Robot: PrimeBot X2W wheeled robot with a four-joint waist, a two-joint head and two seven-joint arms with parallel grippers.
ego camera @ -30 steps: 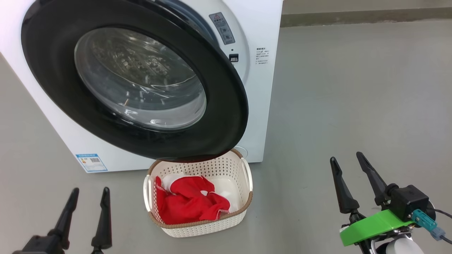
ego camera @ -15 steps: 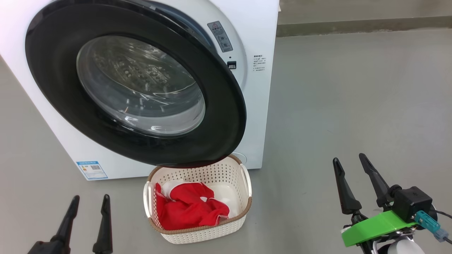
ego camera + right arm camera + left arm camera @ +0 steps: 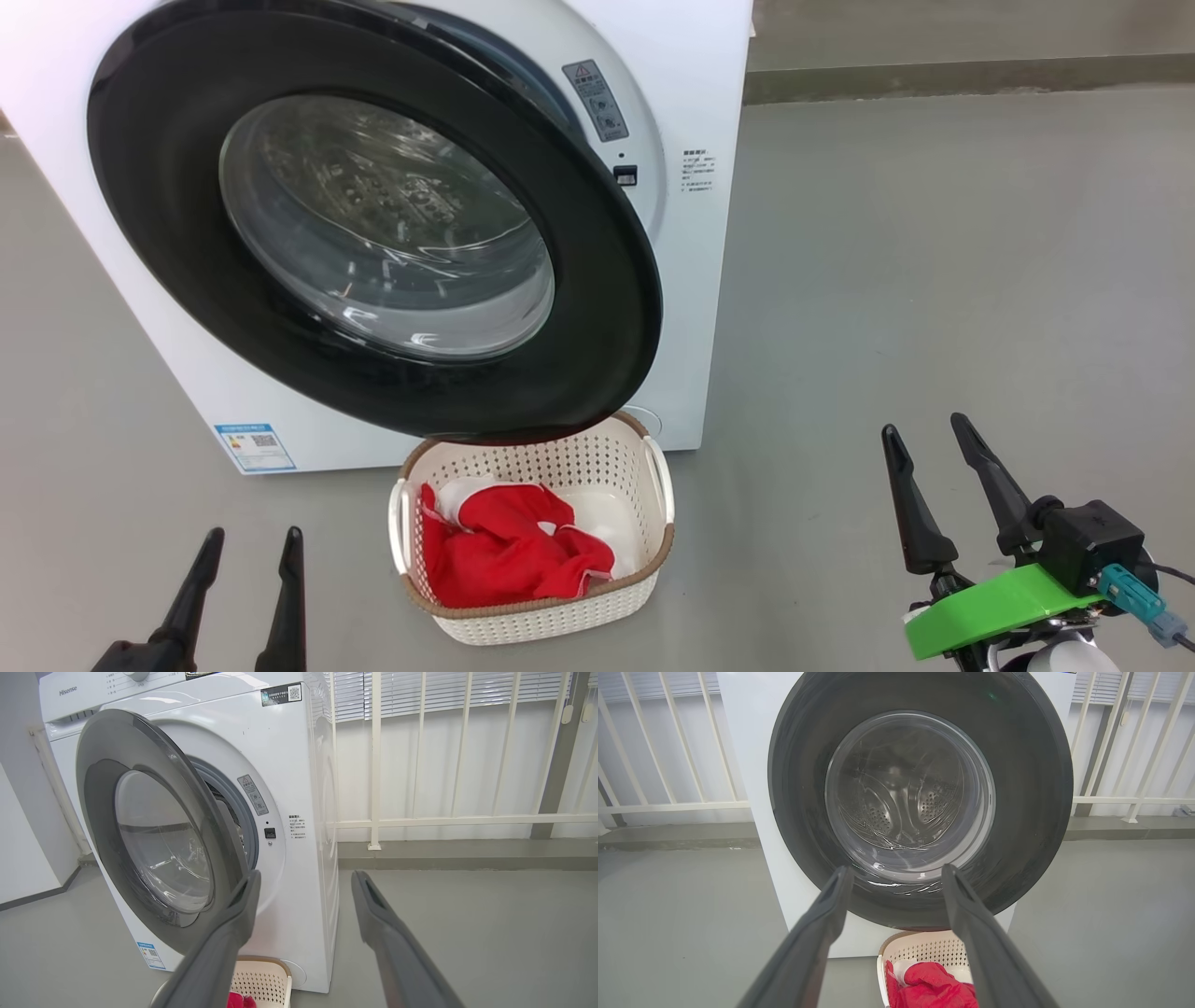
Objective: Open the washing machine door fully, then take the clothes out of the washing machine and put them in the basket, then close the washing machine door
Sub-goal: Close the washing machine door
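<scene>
While the washing machine door (image 3: 373, 233) stands ajar, swung out at its right side from the front of the washing machine (image 3: 695, 280) so that the grey gasket (image 3: 243, 826) is seen in the gap, the clothes (image 3: 509, 555) are found in the basket (image 3: 560, 611). The basket is set on the grey floor (image 3: 934, 233) just near of the machine, its far rim tucked under the door's lower edge. The red fabric with white parts is heaped toward the basket's left, and bare cream bottom is seen at its right. The left gripper (image 3: 257, 534) is held low at the near left, apart from the basket, its two dark fingers spread wide with nothing between them. The right gripper (image 3: 922, 425) is held at the near right, well apart from basket and machine, its fingers likewise parted wide and empty, with a green bracket (image 3: 999, 607) at its base. Through the door's glass the perforated drum (image 3: 901, 802) is seen in the left wrist view. A white railing (image 3: 420, 821) is seen behind the machine.
</scene>
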